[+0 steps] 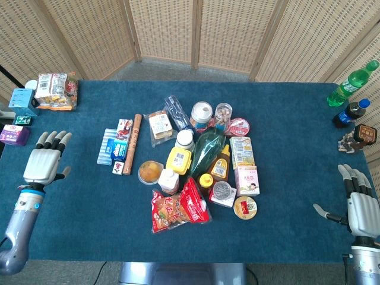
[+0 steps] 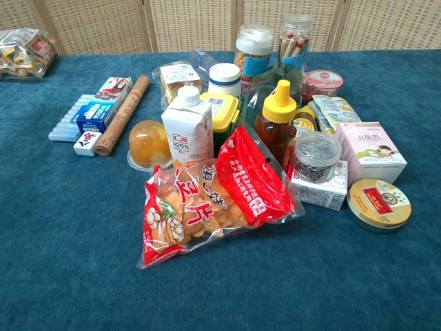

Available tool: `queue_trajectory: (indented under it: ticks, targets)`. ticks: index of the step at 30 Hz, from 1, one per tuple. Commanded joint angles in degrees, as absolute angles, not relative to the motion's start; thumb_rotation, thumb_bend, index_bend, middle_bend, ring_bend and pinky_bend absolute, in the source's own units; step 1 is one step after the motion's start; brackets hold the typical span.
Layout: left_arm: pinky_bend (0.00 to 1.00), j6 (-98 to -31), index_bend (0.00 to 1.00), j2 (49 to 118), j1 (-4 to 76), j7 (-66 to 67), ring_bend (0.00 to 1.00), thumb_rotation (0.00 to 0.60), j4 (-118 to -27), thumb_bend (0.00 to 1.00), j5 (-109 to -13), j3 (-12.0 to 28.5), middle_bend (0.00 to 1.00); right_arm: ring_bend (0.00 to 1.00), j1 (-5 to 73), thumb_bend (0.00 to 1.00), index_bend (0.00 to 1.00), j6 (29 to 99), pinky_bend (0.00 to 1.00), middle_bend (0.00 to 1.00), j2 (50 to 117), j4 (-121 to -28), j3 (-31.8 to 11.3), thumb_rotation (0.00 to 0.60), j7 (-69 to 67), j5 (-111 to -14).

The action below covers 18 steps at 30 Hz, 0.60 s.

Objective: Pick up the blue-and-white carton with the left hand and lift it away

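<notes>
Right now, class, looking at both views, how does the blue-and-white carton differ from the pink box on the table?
The blue-and-white carton lies flat at the pile's left edge, on a pale blue pack; the pink box sits at the right edge, on the cloth. The carton is slim and long; the box is squatter and taller. Both are closed cardboard packages that no robot hand touches.

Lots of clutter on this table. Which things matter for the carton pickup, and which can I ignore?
For the job:
blue-and-white carton, lying left of the pile
left hand, open, empty, apart from the carton

Just lying about:
red snack bag
honey bottle
pink box
round tin
green soda bottle
right hand, open, idle
</notes>
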<state>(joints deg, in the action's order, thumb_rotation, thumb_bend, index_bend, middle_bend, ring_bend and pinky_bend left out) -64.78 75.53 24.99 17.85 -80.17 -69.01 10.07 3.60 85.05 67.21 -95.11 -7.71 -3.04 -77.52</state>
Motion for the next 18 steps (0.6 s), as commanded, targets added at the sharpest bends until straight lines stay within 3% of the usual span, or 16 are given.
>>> queue_trajectory:
  ticks: [1, 11, 18]
  targets:
    - [0.0, -64.5, 0.07, 80.2, 27.9, 19.8, 0.05, 0.6, -75.2, 0.34, -69.1, 11.3, 0.05, 0.0, 3.5, 0.0, 0.0, 85.1, 0.0, 0.0, 67.1, -95.4, -7.7, 0.515, -2.8, -77.4]
    - [0.0, -63.0, 0.06, 89.9, 33.9, 21.0, 0.05, 0.6, -64.8, 0.34, -69.7, 13.0, 0.04, 0.0, 2.0, 0.0, 0.0, 86.2, 0.0, 0.0, 65.9, -96.1, -7.8, 0.513, -3.4, -76.5]
    - [0.0, -58.9, 0.05, 91.5, 35.8, 18.4, 0.05, 0.6, -63.9, 0.34, -68.0, 13.4, 0.04, 0.0, 0.8, 0.0, 0.0, 86.9, 0.0, 0.0, 65.3, -96.1, -7.7, 0.513, -4.7, -76.2]
